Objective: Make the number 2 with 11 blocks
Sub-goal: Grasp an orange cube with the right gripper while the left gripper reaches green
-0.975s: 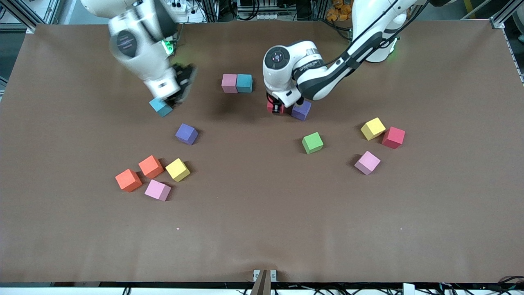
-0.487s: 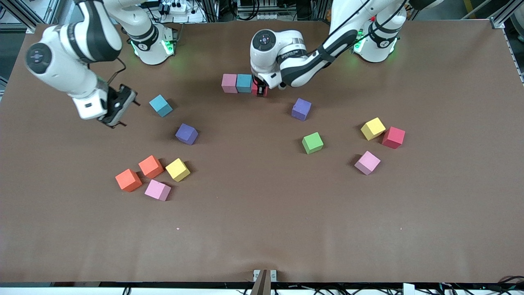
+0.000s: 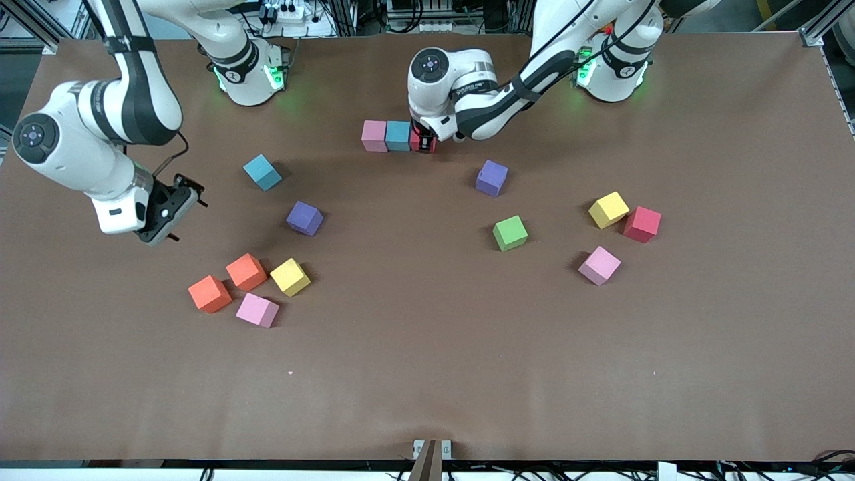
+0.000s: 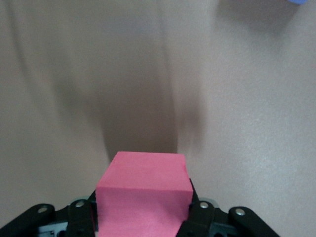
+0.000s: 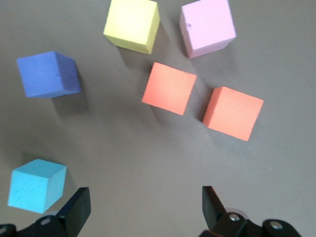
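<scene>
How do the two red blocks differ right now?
The red block in the row is clamped in the left gripper, while the loose red block lies free on the table. The held one sits beside the blue block that follows the pink block; the loose one touches a yellow block, nearer the front camera. Both are same-sized cubes.

The left gripper (image 3: 423, 142) is gripping a red block (image 4: 143, 195) at twelve o'clock, while the right gripper (image 3: 175, 212) is hanging spread wide at nine.
</scene>
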Motion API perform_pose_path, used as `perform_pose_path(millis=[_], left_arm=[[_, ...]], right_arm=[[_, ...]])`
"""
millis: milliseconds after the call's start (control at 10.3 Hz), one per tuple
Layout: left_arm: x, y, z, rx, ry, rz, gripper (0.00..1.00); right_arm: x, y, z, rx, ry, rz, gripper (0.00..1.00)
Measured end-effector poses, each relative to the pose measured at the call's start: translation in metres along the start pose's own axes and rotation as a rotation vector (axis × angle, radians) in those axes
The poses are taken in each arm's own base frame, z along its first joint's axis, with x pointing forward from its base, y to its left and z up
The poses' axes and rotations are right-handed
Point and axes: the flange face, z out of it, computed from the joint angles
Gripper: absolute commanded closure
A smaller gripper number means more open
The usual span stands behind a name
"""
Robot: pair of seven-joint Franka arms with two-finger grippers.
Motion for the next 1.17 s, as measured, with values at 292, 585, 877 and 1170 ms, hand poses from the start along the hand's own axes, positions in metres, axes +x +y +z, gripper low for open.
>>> perform_pose_path(millis=[292,585,877,1170], left_arm=[[0.001,0.001,0.004,0.008,0.002,-0.041,0.9],[-0.006,-0.012,0.009,0.007,0.012,-0.033,0.9],[-0.007,-0.014,0.012,0.004,0.017,-0.031,0.9],[-0.003,-0.008,0.016,0.0,0.026,-0.041,0.89]], right_arm=[[0.001,0.016,0.0,-0.054,0.026,0.013,0.0],[0.006,0.08,0.024,-0.06,-0.017,0.062,0.0],[0.024,0.116,0.055,-0.061,-0.035,0.108,0.0],[0.044,0.126,0.089,-0.038,-0.043,0.192,0.01]])
